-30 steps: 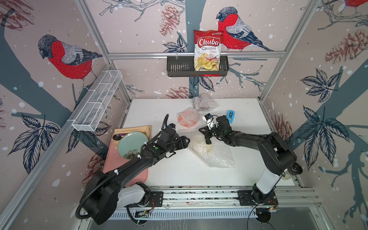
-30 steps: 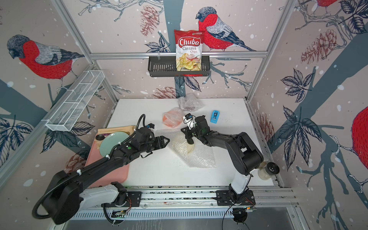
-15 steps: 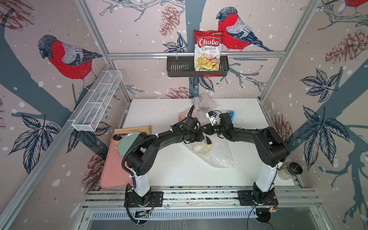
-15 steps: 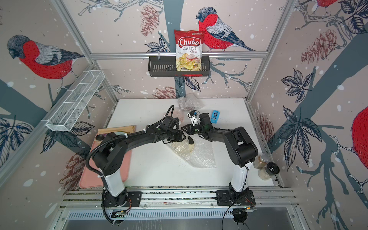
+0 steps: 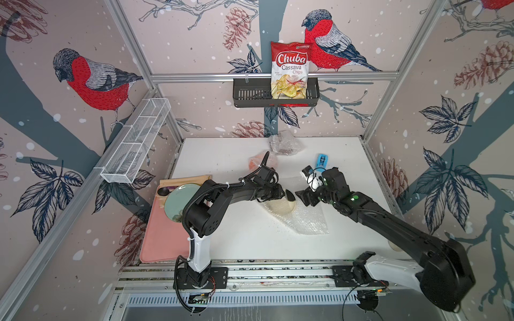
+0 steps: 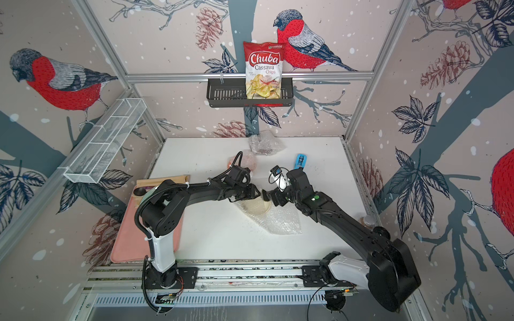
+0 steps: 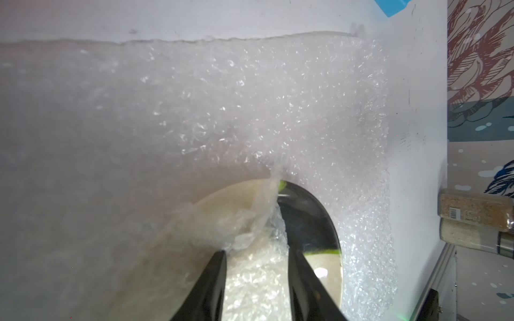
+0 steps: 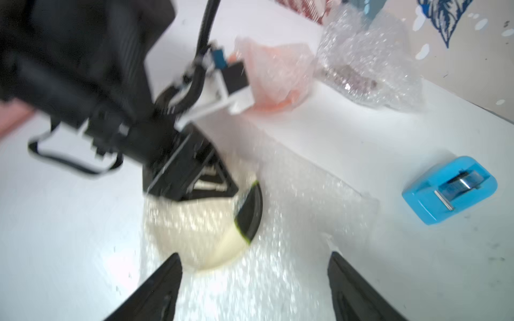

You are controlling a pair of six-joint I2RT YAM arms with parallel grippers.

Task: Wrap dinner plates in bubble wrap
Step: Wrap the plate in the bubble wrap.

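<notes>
Fold of bubble wrap (image 5: 306, 219) over cream plate (image 5: 278, 207) under part-open left gripper (image 7: 256, 253); right gripper (image 8: 254, 255) released, at plate's three o'clock.

Cream plate (image 5: 279, 208) partly beneath bubble wrap (image 5: 307, 222)

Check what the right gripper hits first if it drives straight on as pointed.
The right gripper, jaws open, likely meets the bubble wrap first, then the cream plate it partly covers; left gripper lies beyond. Depth unclear.
</notes>
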